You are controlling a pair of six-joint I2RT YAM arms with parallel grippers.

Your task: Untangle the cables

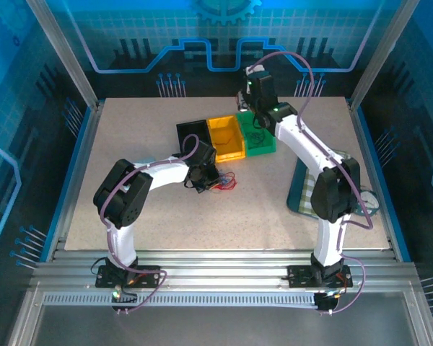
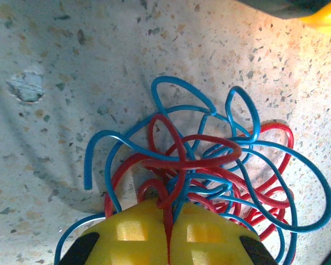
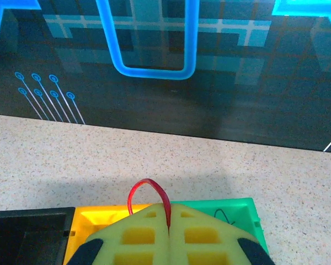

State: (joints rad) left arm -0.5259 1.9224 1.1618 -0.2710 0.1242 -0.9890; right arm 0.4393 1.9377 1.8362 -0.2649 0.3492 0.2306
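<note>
Logged left gripper (image 2: 168, 223) clamped on the red-and-blue cables (image 2: 209, 165) heaped at desk (image 1: 130, 137) centre, right gripper (image 3: 168, 221) pinching a red cable loop (image 3: 146, 187) at 1 o'clock over the bins (image 1: 234, 151); judged a straight pull likely to cinch knots.

The top camera looks down from 6 o'clock over the whole table (image 1: 130, 216). The left wrist camera is very near the cables (image 2: 201, 162); the right one faces 12 o'clock over the bins (image 3: 246, 209), which the top view shares
</note>
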